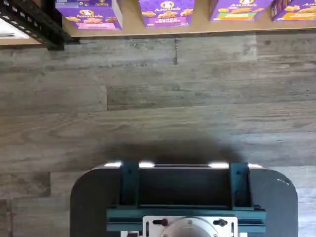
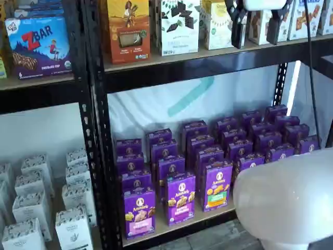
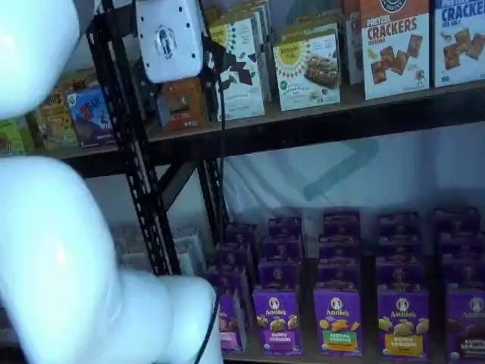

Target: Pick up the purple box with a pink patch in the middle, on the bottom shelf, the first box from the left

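Observation:
The purple box (image 2: 139,212) with a pink label panel stands upright at the front left of the bottom shelf (image 2: 171,228), heading a row of like boxes. It also shows in the wrist view (image 1: 89,14), on the shelf board (image 1: 129,22), and in a shelf view (image 3: 229,324), partly hidden by my white arm. My gripper (image 2: 256,41) hangs high in front of the upper shelf, far above and to the right of the box. A plain gap shows between its two black fingers, and it holds nothing. Its white body (image 3: 168,38) shows in both shelf views.
Further purple boxes fill the bottom shelf, one with a green panel (image 2: 217,188). Perforated black uprights (image 2: 93,130) frame the bay. White boxes (image 2: 31,208) stand in the left unit. My white arm (image 2: 289,200) fills the lower right. A dark mount with teal brackets (image 1: 182,197) hangs over the wood-look floor (image 1: 158,98).

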Controlling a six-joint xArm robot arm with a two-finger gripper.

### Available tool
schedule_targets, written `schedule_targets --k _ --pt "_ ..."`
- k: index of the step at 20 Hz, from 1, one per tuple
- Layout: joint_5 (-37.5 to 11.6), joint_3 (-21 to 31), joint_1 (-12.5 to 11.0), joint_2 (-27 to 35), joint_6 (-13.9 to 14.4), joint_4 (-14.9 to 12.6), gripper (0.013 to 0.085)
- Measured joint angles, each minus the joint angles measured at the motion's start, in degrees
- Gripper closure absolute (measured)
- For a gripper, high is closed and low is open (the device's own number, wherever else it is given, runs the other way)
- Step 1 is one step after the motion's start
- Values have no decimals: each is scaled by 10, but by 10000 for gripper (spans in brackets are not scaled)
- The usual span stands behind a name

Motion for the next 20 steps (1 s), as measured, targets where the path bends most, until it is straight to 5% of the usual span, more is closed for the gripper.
schedule_targets --k 5,11,20 --pt "1 0 -8 0 -4 10 130" --pt "-14 16 17 -5 10 -17 130" --pt "-85 94 26 -21 20 -15 130"
